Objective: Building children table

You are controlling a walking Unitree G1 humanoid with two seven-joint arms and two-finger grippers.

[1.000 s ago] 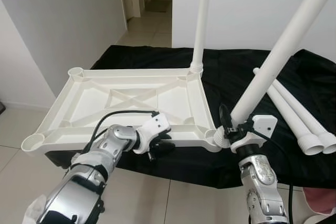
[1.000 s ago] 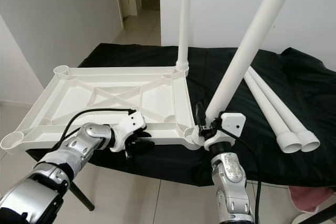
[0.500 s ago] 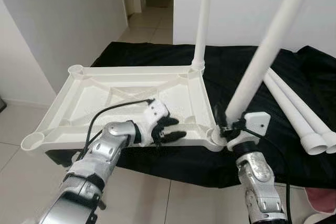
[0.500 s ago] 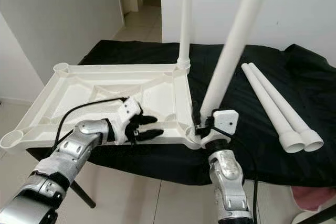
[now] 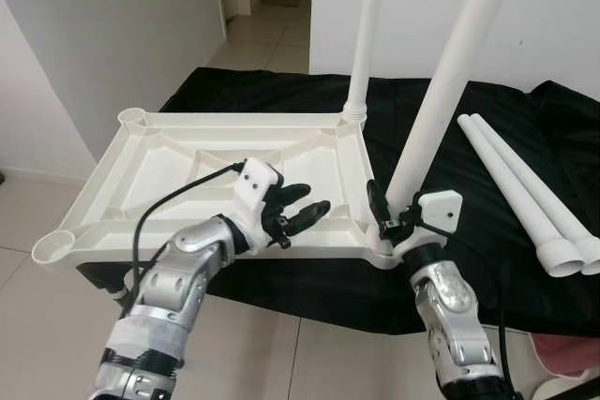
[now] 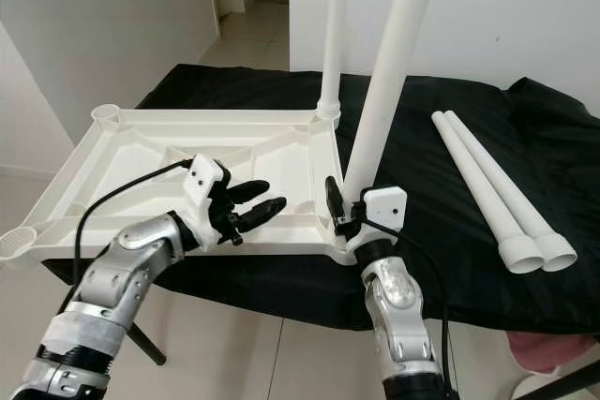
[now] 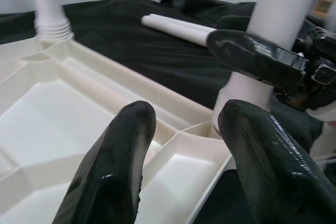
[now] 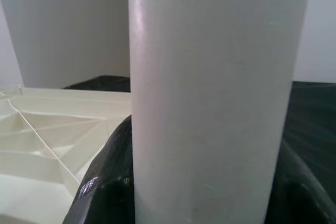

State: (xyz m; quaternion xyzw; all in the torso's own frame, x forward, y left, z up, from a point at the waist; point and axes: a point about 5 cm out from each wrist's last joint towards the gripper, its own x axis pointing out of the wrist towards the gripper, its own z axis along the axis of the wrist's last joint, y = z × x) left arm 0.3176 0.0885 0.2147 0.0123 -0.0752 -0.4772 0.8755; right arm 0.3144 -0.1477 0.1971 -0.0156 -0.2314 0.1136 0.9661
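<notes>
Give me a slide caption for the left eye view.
Right end effector grips a white plastic table leg at the upturned white plastic tabletop's near corner socket; left end effector hovers open over the tabletop.

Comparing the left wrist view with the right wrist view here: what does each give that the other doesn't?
Left wrist: left gripper open above the tabletop, the fitted far leg, two spare legs lying flat. Right wrist: the grip seen close up. Both: held leg, right gripper clamped round it, tabletop, black cloth.
</notes>
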